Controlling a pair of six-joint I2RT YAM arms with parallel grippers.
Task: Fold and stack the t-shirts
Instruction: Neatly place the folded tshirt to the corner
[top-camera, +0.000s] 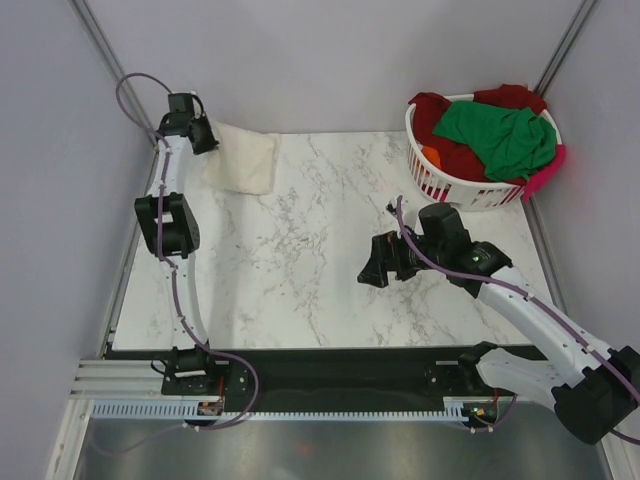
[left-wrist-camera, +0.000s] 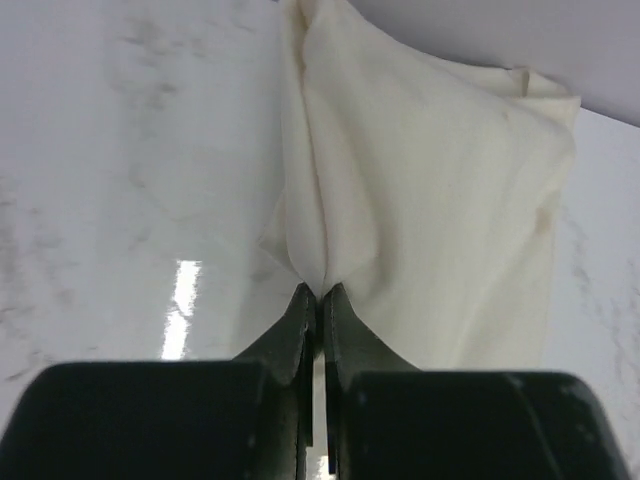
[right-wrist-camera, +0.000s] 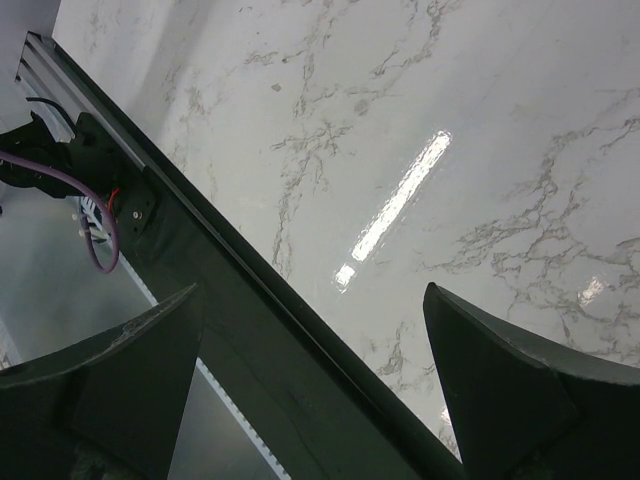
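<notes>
The cream t-shirt (top-camera: 243, 160) lies folded at the bench's (top-camera: 300, 250) far left corner, a ridge of it pinched in the left tool (left-wrist-camera: 320, 292), while the green t-shirt (top-camera: 500, 135) lies crumpled over the dark red t-shirt (top-camera: 432, 112), orange t-shirt (top-camera: 431, 156) and pink t-shirt (top-camera: 545, 178) in the white basket (top-camera: 440, 187) far right.

White arms (top-camera: 530, 308), black end effectors (top-camera: 370, 262), purple cables (top-camera: 141, 75).

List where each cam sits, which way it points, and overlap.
Top external: above and behind the bases, looking down on the table; left arm, right arm, cream t-shirt, basket of t-shirts.
Left wrist: on the left gripper, looking along shut fingers pinching the cream t-shirt.
Right wrist: on the right gripper, open, facing table and near rail.
Shared: cream t-shirt, in top and left wrist.
</notes>
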